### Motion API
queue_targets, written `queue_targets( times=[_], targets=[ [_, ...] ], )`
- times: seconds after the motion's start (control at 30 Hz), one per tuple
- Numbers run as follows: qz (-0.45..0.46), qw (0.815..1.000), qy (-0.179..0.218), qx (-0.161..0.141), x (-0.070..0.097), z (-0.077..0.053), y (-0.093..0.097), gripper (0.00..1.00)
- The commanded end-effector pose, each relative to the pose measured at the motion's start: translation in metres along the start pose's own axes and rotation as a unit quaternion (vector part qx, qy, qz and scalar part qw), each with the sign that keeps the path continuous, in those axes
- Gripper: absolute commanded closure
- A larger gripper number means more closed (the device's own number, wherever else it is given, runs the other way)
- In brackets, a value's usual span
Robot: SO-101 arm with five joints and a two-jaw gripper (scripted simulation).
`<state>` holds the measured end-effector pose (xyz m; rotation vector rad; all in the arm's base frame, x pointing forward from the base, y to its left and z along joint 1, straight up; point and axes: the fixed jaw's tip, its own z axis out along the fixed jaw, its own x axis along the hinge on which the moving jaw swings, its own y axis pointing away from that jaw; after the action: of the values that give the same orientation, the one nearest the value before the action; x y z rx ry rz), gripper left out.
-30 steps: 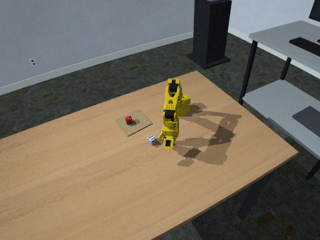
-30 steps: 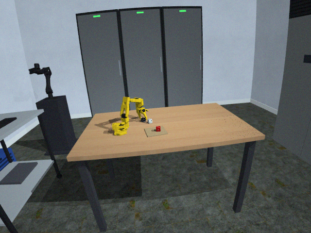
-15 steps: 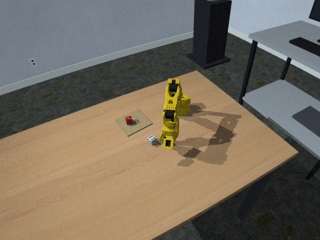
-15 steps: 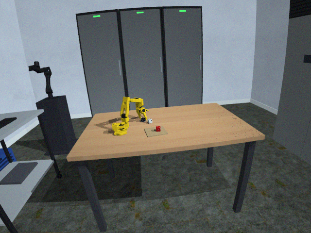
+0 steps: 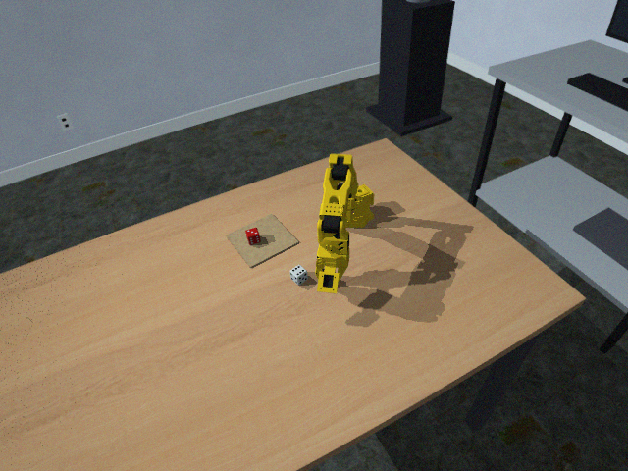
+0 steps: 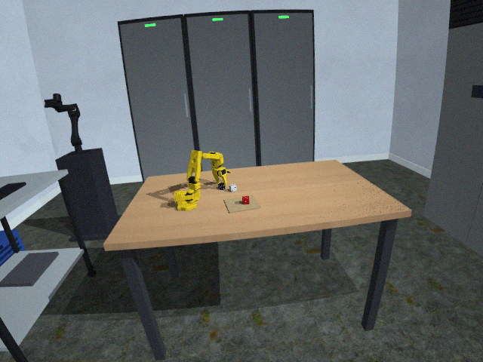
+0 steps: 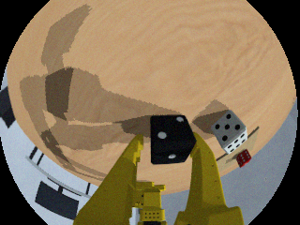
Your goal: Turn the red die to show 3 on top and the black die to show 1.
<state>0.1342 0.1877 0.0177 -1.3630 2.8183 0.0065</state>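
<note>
We're watching one yellow arm (image 5: 333, 208) (image 6: 193, 167) reach over one worktop (image 5: 202, 329) (image 6: 296, 194) (image 7: 141, 47), and there are three dice in play: one black, one white, one red. Here's the pincer (image 5: 327, 281) (image 6: 222, 182) (image 7: 169, 137), low over the wood, its two fingers modestly spread around the black die (image 6: 221, 187) (image 7: 170, 140). In the wrist view we see a narrow gap on the die's left, while its right edge meets the other finger's outline; whether they touch, we can't tell. Three pale pips show on that die, and from the top view it's hidden altogether. It's off the mat, down by the worktop, though we can't make out its underside.

Just beside the pincer, out past the right-hand finger in the wrist view, sits the single white die (image 5: 298, 274) (image 6: 232, 188) (image 7: 229, 131), on the wood and separate from the mat. We count five pips on its grey, shaded face in that wrist view.

Farther out on that same side of the pincer, we have one mat (image 5: 261, 253) (image 6: 235, 208) (image 7: 227, 162), lying flat, and one red die (image 5: 252, 235) (image 6: 245, 200) (image 7: 244, 157) resting within its edges. So that's one die on the mat, two off it, and none lying on another!
</note>
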Motion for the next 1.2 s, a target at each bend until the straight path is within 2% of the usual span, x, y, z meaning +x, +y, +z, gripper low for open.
queue_targets(
  times=[0.0, 0.7, 1.0, 1.17],
  targets=[
    [-0.001, 1.000, -0.015, -0.001, -0.0034, -0.0045, -0.0030, 0.80],
    [-0.001, 1.000, -0.015, 0.000, -0.0034, -0.0044, -0.0053, 0.84],
    [-0.001, 1.000, -0.015, 0.000, -0.0034, -0.0044, -0.0053, 0.98],
    [-0.001, 1.000, -0.015, 0.000, -0.0034, -0.0044, -0.0053, 1.00]
  ],
)
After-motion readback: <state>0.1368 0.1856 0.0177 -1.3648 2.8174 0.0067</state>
